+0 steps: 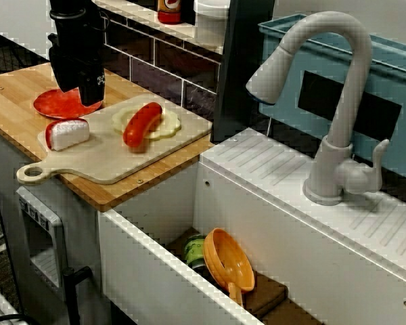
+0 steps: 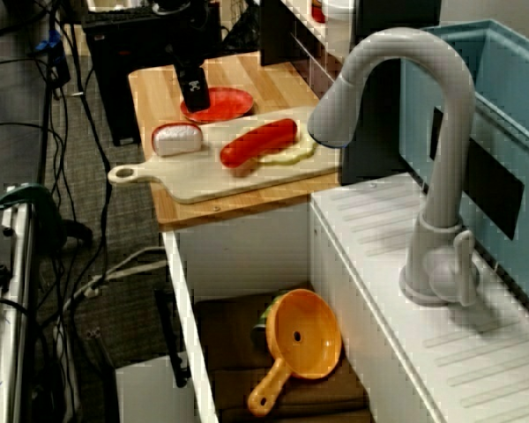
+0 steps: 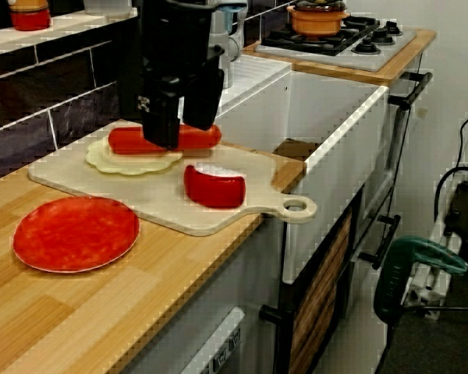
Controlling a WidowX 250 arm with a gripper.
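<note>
My black gripper (image 1: 88, 91) hangs over the wooden counter, just above the near edge of a flat red plate (image 1: 59, 103) and the back edge of the cutting board (image 1: 115, 159). Its fingers stand apart with nothing between them. In the view along the counter the gripper (image 3: 181, 128) stands in front of a red sausage (image 3: 199, 137) and hides its middle. The sausage (image 1: 142, 124) lies on a pale yellow slice (image 1: 168, 125) on the board. A red wedge with a white face (image 1: 68, 133) sits on the board near the handle. Seen from above the faucet, the gripper (image 2: 194, 92) is at the plate's (image 2: 225, 104) left rim.
A white sink (image 1: 210, 203) lies right of the counter, holding an orange strainer (image 1: 233, 261) and a green can (image 1: 195, 249). A tall grey faucet (image 1: 331, 101) rises behind it. A dark tiled wall with a shelf (image 1: 183, 30) backs the counter. A stove with a pot (image 3: 320, 17) stands beyond the sink.
</note>
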